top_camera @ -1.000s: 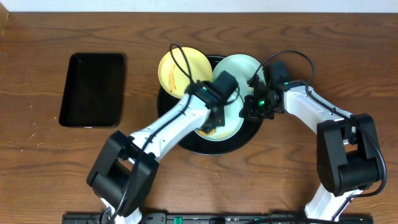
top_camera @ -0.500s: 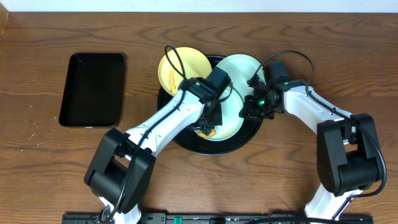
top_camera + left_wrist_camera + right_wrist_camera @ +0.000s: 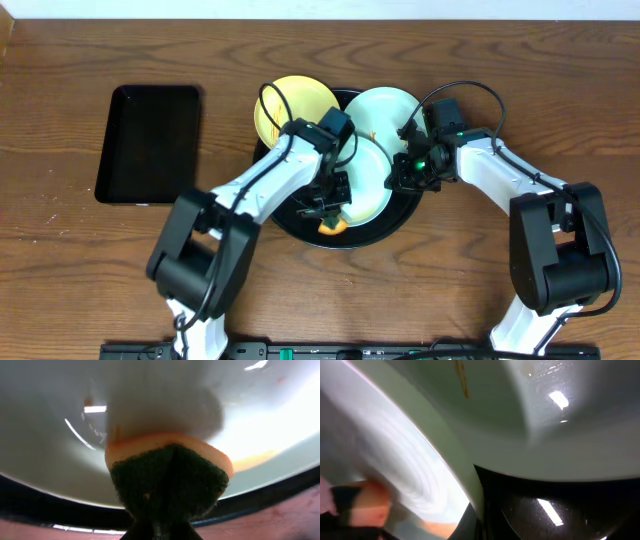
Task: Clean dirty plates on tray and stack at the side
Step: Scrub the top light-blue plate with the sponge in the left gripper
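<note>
The round black tray [image 3: 402, 214] holds three plates. The pale yellow plate [image 3: 288, 104] lies at its back left, with orange smears. One mint plate [image 3: 388, 108] lies at the back right. The other mint plate [image 3: 368, 188] lies in front. My left gripper [image 3: 328, 208] is shut on an orange sponge with a green scouring pad [image 3: 169, 477]. It presses the sponge on the front mint plate [image 3: 60, 455] near its front-left edge. An orange smear [image 3: 252, 461] shows beside the sponge. My right gripper [image 3: 404, 178] is shut on that plate's right rim [image 3: 465, 477].
A smaller rectangular black tray [image 3: 150, 143] lies on the wooden table at the left. The second mint plate [image 3: 570, 435] with an orange streak overlaps above the gripped rim. Both arms cross over the round tray.
My left gripper has slid the sponge a little farther toward the front at the front mint plate's edge. The right arm has not moved.
</note>
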Controlling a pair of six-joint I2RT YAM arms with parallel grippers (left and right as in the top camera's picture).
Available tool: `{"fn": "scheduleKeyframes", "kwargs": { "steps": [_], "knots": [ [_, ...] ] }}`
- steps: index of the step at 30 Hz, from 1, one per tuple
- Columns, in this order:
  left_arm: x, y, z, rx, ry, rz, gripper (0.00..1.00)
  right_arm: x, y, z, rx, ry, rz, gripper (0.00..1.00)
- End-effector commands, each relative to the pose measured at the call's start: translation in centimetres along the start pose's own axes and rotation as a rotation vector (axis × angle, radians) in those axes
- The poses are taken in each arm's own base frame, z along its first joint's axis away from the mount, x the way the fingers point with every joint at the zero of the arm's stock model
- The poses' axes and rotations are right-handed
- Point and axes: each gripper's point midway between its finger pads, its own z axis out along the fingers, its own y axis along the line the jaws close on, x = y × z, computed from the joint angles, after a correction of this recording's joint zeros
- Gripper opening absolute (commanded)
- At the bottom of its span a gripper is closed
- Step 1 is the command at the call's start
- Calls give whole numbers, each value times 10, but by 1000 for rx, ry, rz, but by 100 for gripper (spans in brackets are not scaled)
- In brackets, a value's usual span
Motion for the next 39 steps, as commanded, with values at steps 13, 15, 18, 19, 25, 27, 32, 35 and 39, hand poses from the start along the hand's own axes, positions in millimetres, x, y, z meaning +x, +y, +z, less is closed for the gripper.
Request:
{"fn": "scheduleKeyframes", "kwargs": {
  "steps": [13,15,18,19,25,27,32,35,39],
  "knots": [
    [-43,31,-7,-51,-99,-70,8,-2,-3,-1,-6,-6,20,1],
    [-54,38,-10,-66,-139,-84,7,-2,-3,-1,-5,-6,20,1],
    [-69,40,-14,-51,-190,-95,8,-3,-3,-1,-6,-8,19,1],
    [-71,40,-15,-46,-197,-95,8,-3,-3,-1,-6,-8,19,1],
    [-77,27,-26,-12,-221,-79,7,-3,-3,-1,-6,-8,19,1],
    [-71,22,-25,4,-201,-69,7,-2,-3,-1,-5,-7,19,1],
    [-31,28,-17,-51,-52,-74,7,-3,-3,-1,-6,-8,19,1],
    [-11,35,-15,-92,19,-83,7,-3,-3,-1,-5,-8,19,1],
    [6,28,-14,-48,99,-81,7,-3,-4,-1,-3,-9,14,1]
  ]
}}
